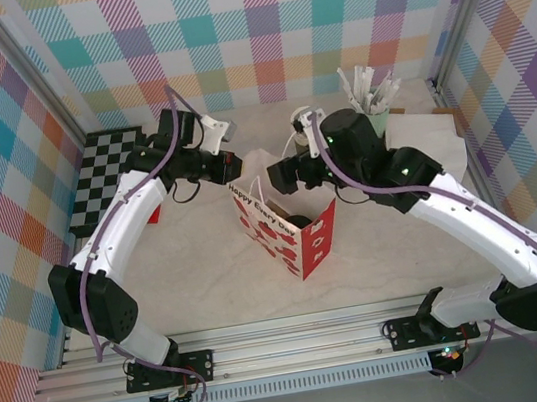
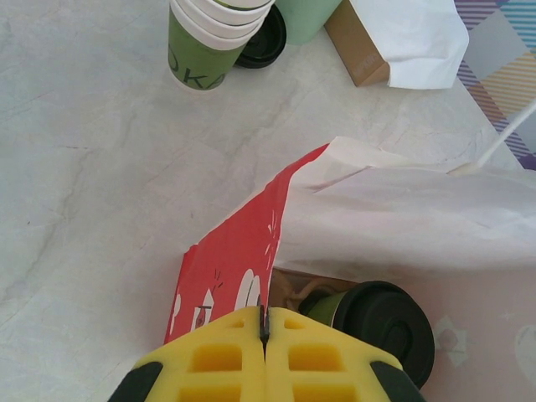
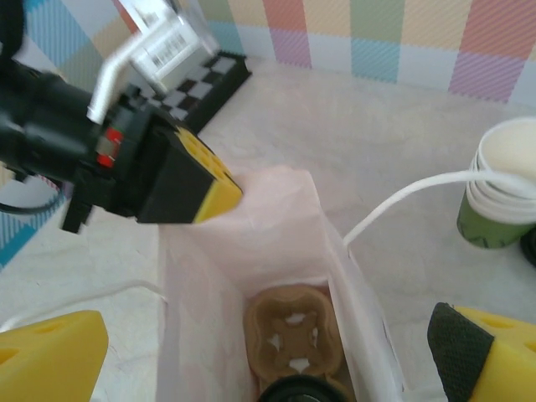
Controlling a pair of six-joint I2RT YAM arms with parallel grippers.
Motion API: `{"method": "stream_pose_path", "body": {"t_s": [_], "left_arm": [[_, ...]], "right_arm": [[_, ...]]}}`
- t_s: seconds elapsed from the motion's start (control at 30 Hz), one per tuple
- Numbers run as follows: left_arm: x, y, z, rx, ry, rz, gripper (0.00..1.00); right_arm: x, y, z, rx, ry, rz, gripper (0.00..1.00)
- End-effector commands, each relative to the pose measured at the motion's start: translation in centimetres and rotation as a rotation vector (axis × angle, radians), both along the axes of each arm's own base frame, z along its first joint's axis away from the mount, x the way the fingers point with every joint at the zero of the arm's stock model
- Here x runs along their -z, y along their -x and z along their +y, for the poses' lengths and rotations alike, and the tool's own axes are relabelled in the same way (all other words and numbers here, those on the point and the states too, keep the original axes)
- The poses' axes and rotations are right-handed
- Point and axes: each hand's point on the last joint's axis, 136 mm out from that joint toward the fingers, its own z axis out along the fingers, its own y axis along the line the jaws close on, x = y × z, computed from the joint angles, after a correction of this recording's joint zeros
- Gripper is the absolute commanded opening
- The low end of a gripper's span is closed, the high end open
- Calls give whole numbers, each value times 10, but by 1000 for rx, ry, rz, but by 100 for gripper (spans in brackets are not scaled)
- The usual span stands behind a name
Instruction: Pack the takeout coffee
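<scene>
The takeout coffee (image 2: pixel 381 331), green-sided with a black lid, stands inside the red and white paper bag (image 1: pixel 288 228) in a brown cup carrier (image 3: pixel 293 339). The lid's rim (image 3: pixel 301 392) shows at the bottom of the right wrist view. My left gripper (image 2: pixel 265 327) is shut on the bag's upper edge and holds it up; it also appears at the bag's rim (image 3: pixel 201 188) in the right wrist view. My right gripper (image 3: pixel 268 356) hangs open just above the bag's mouth, nothing between its yellow fingers (image 3: pixel 50 352).
A stack of lidless green cups (image 2: pixel 209 42) stands behind the bag beside a loose black lid (image 2: pixel 264 42), a mint tumbler (image 2: pixel 306 17) and a brown box with white paper (image 2: pixel 402 42). A checkered board (image 1: pixel 108 174) lies at the far left.
</scene>
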Motion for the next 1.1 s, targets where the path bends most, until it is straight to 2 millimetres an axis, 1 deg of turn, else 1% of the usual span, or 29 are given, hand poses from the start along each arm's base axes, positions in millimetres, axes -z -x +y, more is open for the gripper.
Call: {"method": "stream_pose_path", "body": {"t_s": [0.0,0.23,0.37,0.43,0.5,0.67,0.77,0.9,0.97,1.07], "left_arm": [[0,3,5,-30,-14,7,0],[-1,3,9,-56,-21,-10,0],[0,2,12,-68,-35,-11,0],[-1,1,14,-75,-42,-12,0],[0,1,15,-82,-47,-11,0],[2,2,17,-99,-53,-4,0],[2,3,18,-102,-54,-2,0],[1,4,19,-104,-54,-4,0],[0,4,19,-103,-53,-9,0],[-3,5,20,-101,-52,-16,0]], "right_arm": [[-5,0,-7,32,-22,-2,100],[-21,14,-24,51,-62,-27,100],[-23,29,-24,-32,-72,-70,100],[-28,36,-25,-66,-82,-90,100],[-32,39,-32,-57,-83,-115,100],[-51,32,-72,134,-131,-243,100],[-55,26,-99,264,-151,-274,100],[-46,20,-133,438,-130,-244,100],[-39,17,-150,527,-123,-216,100],[-20,14,-174,651,-109,-143,100]]}}
